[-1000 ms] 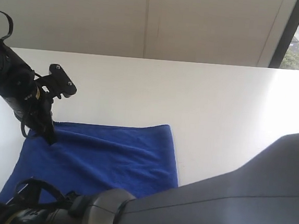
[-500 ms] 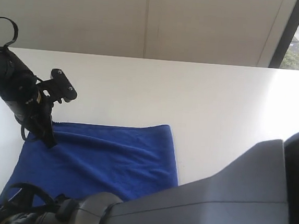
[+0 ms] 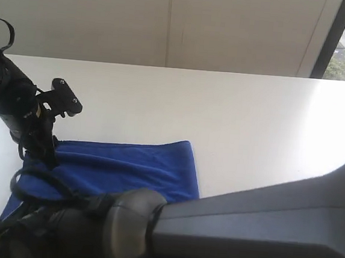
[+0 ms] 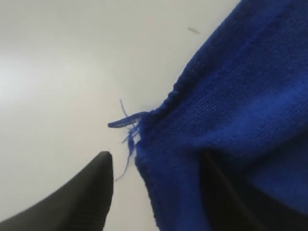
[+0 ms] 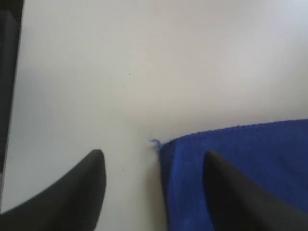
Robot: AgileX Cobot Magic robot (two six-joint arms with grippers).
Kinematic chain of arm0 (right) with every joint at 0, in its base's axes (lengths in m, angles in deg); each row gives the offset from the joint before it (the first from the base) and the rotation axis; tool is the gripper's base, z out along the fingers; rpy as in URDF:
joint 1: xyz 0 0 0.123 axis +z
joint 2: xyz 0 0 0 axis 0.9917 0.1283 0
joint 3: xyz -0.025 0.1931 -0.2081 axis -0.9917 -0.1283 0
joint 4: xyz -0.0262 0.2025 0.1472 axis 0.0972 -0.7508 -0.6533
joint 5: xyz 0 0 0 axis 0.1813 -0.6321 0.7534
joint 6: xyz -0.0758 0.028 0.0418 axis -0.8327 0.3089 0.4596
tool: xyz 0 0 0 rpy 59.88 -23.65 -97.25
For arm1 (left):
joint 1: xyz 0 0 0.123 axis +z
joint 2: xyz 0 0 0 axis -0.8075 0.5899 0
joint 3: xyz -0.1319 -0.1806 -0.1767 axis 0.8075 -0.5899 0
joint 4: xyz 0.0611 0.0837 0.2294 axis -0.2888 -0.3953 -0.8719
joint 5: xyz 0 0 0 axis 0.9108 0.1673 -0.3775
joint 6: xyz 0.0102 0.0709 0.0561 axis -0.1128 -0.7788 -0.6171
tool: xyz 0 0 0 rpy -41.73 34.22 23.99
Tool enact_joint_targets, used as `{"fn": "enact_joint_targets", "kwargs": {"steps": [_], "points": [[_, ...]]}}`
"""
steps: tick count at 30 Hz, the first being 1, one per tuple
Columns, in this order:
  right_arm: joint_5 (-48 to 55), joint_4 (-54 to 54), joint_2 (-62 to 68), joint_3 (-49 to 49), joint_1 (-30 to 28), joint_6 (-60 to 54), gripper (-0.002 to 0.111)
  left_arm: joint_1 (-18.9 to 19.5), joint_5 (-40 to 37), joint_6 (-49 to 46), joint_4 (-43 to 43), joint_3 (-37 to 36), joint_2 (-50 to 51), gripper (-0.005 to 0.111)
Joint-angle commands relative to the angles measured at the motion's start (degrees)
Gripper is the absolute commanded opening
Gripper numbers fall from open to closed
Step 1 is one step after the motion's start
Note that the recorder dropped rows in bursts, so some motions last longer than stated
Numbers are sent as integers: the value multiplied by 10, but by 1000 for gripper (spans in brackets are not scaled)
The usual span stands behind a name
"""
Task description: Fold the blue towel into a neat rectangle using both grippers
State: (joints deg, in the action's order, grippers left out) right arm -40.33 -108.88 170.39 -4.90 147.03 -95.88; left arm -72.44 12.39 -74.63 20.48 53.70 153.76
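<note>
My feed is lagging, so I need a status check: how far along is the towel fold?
Done: the deep-blue terry towel lies on the white table, far edge roughly straight. In hand: the left gripper and right gripper each straddle a towel corner, jaws open, holding nothing. Remaining: the right arm hides the near side, so whether any fold is complete cannot be confirmed.

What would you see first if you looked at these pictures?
The blue towel jumps out, lying on the white table toward the front left of the exterior view. Next comes the huge grey arm filling the bottom of that view, close to the camera. Up close, the left tool and the right tool each stand open over a frayed towel corner.
</note>
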Motion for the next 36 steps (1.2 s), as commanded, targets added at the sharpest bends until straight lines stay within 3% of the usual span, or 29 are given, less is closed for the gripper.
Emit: {"fn": "enact_joint_targets", "kwargs": {"steps": [1, 10, 15, 17, 22, 25, 29, 33, 36], "points": [[61, 25, -23, -1, -34, 4, 57, 2, -3, 3, -13, 2, -7, 65], [172, 253, -60, -23, -116, 176, 51, 2, 0, 5, -31, 2, -91, 64], [170, 303, -106, -72, -172, 212, 49, 2, -32, 5, 41, 2, -129, 62], [166, 324, -118, -87, -200, 232, 47, 2, -65, 0, 121, 2, -136, 50], [168, 328, -129, -115, -273, 239, 32, -5, -184, -25, 249, 0, -137, 2], [162, 332, -129, -124, -304, 238, 19, -28, -238, -79, 292, -17, -137, 0], [124, 333, -129, -124, -341, 238, 0, -83, -234, -98, 329, -71, -137, 0], [135, 323, -117, -89, -397, 238, 0, -140, -172, -81, 326, -141, -143, 0], [168, 278, -92, -34, -435, 173, 0, -155, -116, -54, 323, -186, -155, 0]]}}
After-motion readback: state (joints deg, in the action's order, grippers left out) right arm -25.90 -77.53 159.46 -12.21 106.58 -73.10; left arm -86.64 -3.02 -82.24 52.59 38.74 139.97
